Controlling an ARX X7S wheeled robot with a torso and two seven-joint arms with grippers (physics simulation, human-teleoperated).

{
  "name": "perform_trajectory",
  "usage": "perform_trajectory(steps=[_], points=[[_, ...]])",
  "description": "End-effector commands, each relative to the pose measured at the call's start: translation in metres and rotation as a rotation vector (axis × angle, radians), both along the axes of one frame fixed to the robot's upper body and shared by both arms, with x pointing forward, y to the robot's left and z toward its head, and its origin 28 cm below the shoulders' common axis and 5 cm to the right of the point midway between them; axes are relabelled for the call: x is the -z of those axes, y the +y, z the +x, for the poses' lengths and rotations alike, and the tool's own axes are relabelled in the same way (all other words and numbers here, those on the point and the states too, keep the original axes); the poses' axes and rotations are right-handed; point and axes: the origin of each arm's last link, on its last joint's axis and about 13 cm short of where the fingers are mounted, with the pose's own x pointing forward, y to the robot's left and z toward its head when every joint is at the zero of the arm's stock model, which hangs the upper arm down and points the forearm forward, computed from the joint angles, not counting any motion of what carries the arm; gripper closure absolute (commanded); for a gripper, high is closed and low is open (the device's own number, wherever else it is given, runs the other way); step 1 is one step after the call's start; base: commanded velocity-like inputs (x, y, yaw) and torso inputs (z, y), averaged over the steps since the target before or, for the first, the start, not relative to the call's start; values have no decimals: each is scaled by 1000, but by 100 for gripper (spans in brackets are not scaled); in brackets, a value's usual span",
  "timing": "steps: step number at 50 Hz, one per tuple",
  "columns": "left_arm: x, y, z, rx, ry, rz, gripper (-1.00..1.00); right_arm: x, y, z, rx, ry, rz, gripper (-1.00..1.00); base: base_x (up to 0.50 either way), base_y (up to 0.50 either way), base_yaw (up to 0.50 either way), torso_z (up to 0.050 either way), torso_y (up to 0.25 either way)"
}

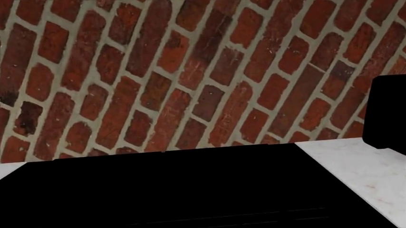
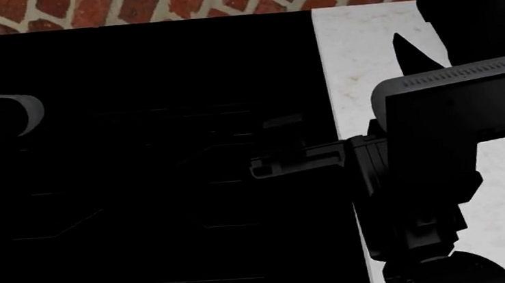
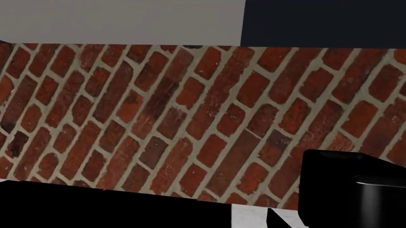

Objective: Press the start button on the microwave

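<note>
Microwave (image 2: 144, 158): seen from above in the head view as a black box at the top right; start button not discernible.
Right gripper (image 2: 268, 164): extended over the stovetop and counter edge; jaw state cannot be told.
Countertop (image 2: 364, 56): white, at right.
Brick wall (image 1: 190, 71): filled in mainly by the 2 wrist views.
Left gripper: not shown.

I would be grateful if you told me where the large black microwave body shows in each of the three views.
Head view: the large black microwave body is at the top right, with the white marble counter below it.
Left wrist view: it is at the right edge.
Right wrist view: a large black box at the lower right.
Shared landmark: the red brick wall behind it.
</note>
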Motion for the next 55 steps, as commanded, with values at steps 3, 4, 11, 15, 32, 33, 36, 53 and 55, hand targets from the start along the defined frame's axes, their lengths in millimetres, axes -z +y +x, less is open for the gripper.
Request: perform_trajectory(steps=[3,4,11,15,32,33,36,53,55], points=[[1,1,0,-6,-2,-5,-100,1,2,-3,-15,-12,-11,-100,0,0,0,0,0],[1,1,0,-8,-1,-6,-100,1,3,-3,-24,-12,-18,-100,0,0,0,0,0],[2,0,1,-7,1,3,-100,-24,3,-14,-17,-79,15,-100,0,0,0,0,0],[3,-2,2,-2,4,6,-100,-64,2,-19,28,-154,-11,-100,0,0,0,0,0],[2,-1,3,8,-1,10,-100,-202,-1,-28,145,-327,-204,-100,0,0,0,0,0],[2,-1,3,10,-1,11,-100,-207,-1,-28,139,-329,-198,-100,0,0,0,0,0],[1,-2,3,14,-4,13,-100,-223,-1,-25,140,-341,-186,-100,0,0,0,0,0],[5,-1,5,22,-5,14,-100,-286,3,26,81,-319,-164,100,0,0,0,0,0],[6,-1,6,21,-2,13,-100,-291,6,35,68,-310,-156,100,0,0,0,0,0]])
